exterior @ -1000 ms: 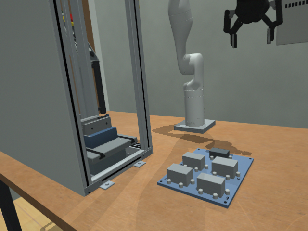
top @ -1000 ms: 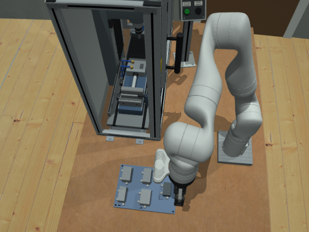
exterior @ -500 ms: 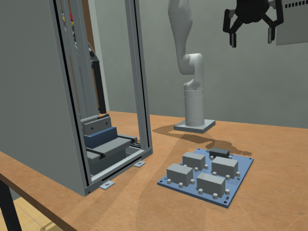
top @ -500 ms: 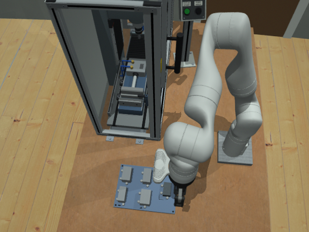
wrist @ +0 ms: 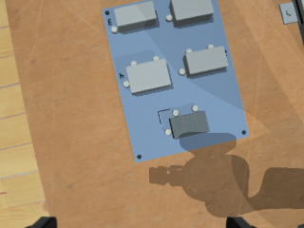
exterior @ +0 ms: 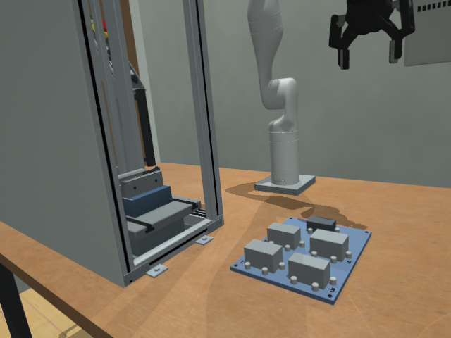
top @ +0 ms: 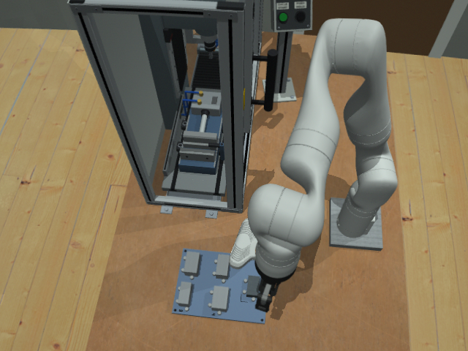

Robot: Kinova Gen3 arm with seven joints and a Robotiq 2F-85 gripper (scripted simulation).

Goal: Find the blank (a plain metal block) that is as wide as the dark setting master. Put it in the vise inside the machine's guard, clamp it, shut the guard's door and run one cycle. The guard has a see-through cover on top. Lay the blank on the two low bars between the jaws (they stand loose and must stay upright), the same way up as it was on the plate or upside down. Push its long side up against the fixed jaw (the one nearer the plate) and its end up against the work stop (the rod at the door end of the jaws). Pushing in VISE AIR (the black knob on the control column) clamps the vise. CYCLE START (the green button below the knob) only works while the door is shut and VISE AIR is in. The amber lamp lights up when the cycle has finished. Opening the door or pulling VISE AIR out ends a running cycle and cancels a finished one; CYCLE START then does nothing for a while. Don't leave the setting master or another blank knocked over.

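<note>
Noted, a black two-finger gripper (top: 263,303) (exterior: 368,62) (wrist: 142,222), fingers wide apart, holding nothing, poised above the near side of the work. Found beneath the view of the wrist, a dark grey rectangular setting master (top: 253,286) (exterior: 320,223) (wrist: 190,124), upright against small round pegs on a flat blue plate (top: 202,281) (exterior: 355,236) (wrist: 218,100). Counted beside it, four light grey metal blanks (top: 219,298) (exterior: 329,243) (wrist: 148,76), all on the plate; matching one not determinable by eye. Judged to be at the selection step: compare widths with the master, then align over the chosen blank and descend without tipping a neighbour. Observed farther off, a grey steel vise with a blue base (top: 196,167) (exterior: 149,199), no blank seen in it, inside a tall grey-framed guard (top: 230,113) (exterior: 207,109). Unable to confirm the door's position; seen at that side, a black bar handle (top: 270,79) (exterior: 145,127). Sighted beyond, a round green button (top: 283,17). Recorded last, a brown wood-grained table top (top: 131,264) (exterior: 237,309) (wrist: 85,119) crossed by the arm's shadow, pale plank flooring (top: 37,227) (exterior: 29,309) (wrist: 14,119) and a plain grey-green wall (exterior: 225,109).
</note>
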